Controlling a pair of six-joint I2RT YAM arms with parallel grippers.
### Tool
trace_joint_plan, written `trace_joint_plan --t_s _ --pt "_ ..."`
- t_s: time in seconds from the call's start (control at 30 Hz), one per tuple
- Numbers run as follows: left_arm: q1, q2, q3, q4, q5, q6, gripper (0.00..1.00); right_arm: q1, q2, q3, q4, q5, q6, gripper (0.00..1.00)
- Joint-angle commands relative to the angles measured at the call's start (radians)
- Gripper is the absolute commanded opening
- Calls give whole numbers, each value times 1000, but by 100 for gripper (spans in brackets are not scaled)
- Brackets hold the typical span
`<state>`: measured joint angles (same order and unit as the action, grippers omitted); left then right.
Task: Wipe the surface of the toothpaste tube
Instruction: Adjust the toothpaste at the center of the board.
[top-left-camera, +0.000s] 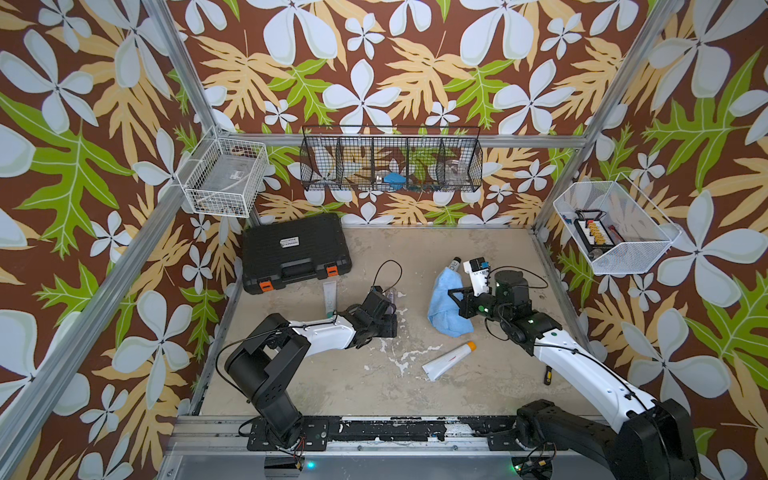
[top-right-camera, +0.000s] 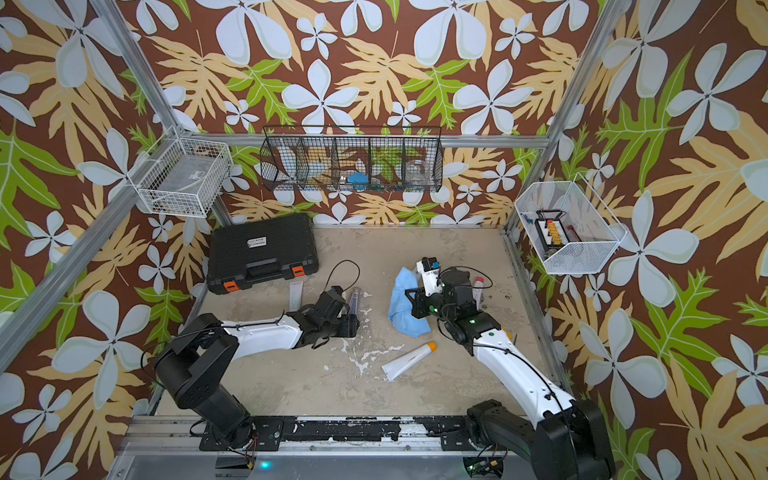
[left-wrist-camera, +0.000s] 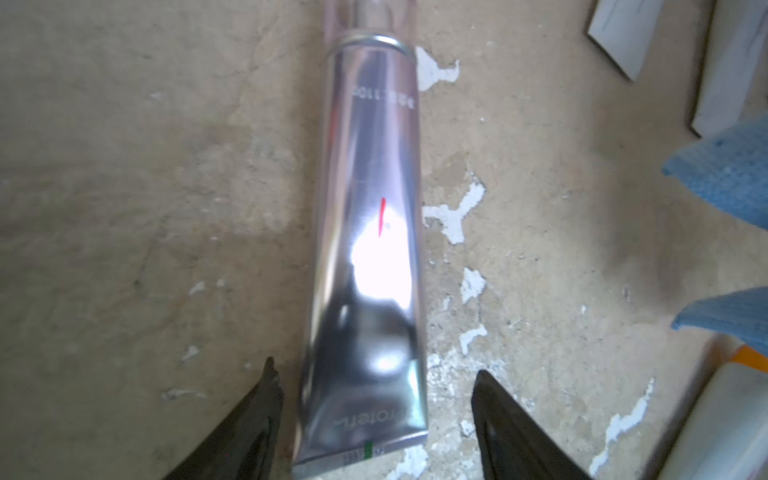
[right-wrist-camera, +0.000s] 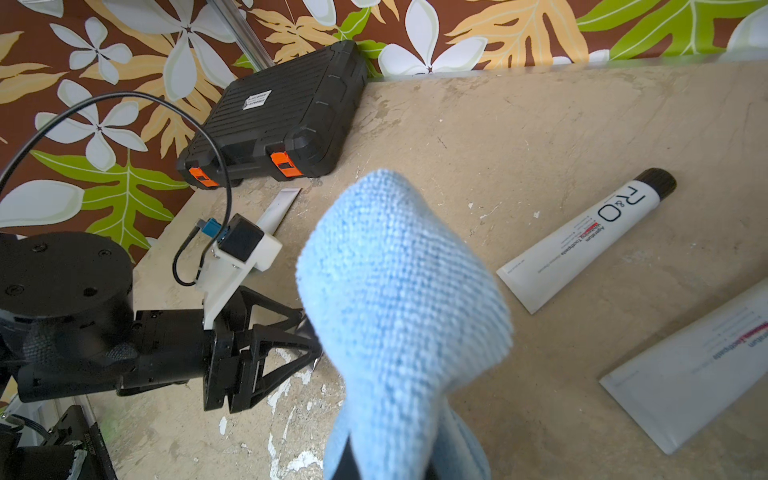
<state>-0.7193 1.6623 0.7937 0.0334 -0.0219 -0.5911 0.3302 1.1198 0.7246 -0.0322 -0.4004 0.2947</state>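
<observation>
Five toothpaste tubes on the desk:
- The silver toothpaste tube (left-wrist-camera: 365, 249) has a clear cap and a red streak on its face. It lies flat left of desk centre, cap toward the back edge.
- A pale green tube (top-left-camera: 329, 297) lies just in front of the case.
- A black-capped R&O tube (right-wrist-camera: 582, 241) and a red-capped white tube (top-right-camera: 478, 289) lie near each other, toward the back right.
- An orange-capped white tube (top-left-camera: 449, 360) lies near centre, toward the front edge.

One blue cloth (top-left-camera: 449, 307). One black tool case (top-left-camera: 295, 249) with two orange latches sits in the back left corner. Three wire baskets hang on the walls: a white one (top-left-camera: 224, 176), a divided black one (top-left-camera: 390, 160) and a white mesh one (top-left-camera: 615, 226).

Left jaws are open, one each side of the silver tube's crimped end, not touching it. Right jaws are closed on the blue cloth, which hangs off them between the silver tube and the right-side tubes.

The desk (top-left-camera: 332, 386) is beige and scuffed, with white chipped patches. The walls have brown floral wallpaper and an aluminium frame.
</observation>
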Motion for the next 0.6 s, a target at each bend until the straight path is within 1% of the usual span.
trace_joint_plan --t_s 0.0,0.13,0.27,0.43,0.57 --pt "-21 9 -1 6 57 -29 73 1 -8 -8 -3 5 -8 0" --pt "-57 31 33 11 76 -48 73 1 -13 -12 -12 17 -17 0" --pt "-107 54 73 34 79 -59 73 -4 -28 -19 -18 65 -14 0" --pt "-136 142 149 73 77 -44 73 -67 -62 -55 6 60 27 0" --pt "-137 207 214 79 65 -21 73 -110 -88 -72 8 53 42 0"
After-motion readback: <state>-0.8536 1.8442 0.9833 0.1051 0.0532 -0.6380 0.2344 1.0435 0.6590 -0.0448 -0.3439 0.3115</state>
